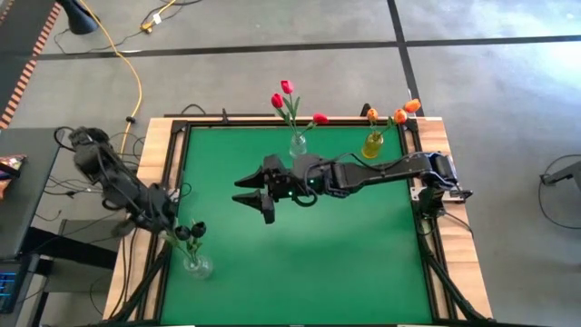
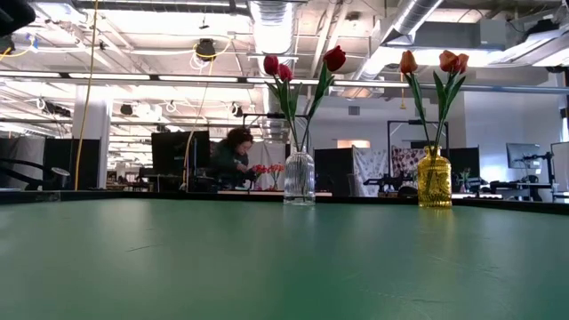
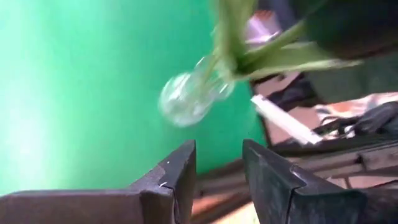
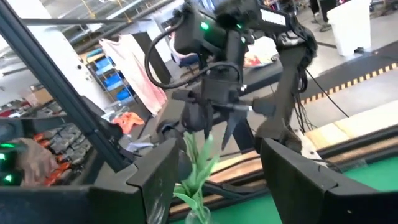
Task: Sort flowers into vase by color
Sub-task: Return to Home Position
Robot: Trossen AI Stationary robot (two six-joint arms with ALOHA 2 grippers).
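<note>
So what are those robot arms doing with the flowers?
They are sorting fake tulips by colour, and every flower in view is in a vase. Red tulips stand in a clear vase and orange tulips in a yellow vase at the far edge; dark tulips sit in another clear vase by the left arm. The right arm reaches over the middle of the table, jaws open and empty.
</note>
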